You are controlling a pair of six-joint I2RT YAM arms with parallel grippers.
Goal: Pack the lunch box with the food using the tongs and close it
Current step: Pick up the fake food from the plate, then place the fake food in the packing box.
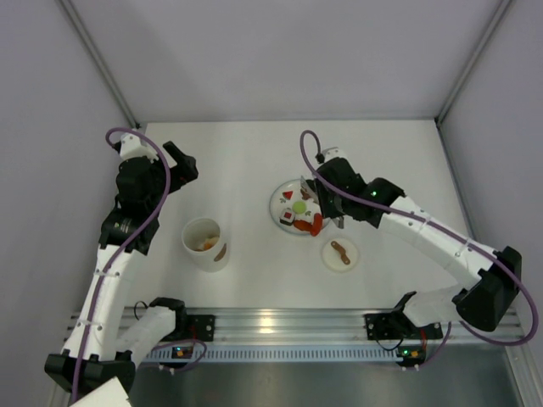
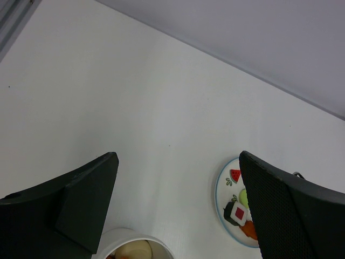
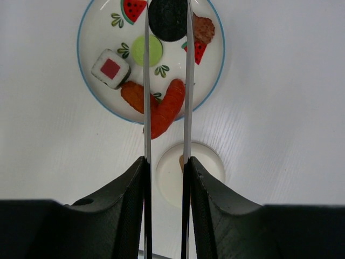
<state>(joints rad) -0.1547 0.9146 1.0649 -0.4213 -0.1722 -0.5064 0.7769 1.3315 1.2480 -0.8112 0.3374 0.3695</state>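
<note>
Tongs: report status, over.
Right gripper shut on tongs, tips flanking black round piece on plate. Left gripper open, empty. Lunch box uncovered, food inside. Nothing in the way.

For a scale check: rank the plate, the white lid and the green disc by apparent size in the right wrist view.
1. plate
2. white lid, partly hidden by the right pincer
3. green disc
</note>
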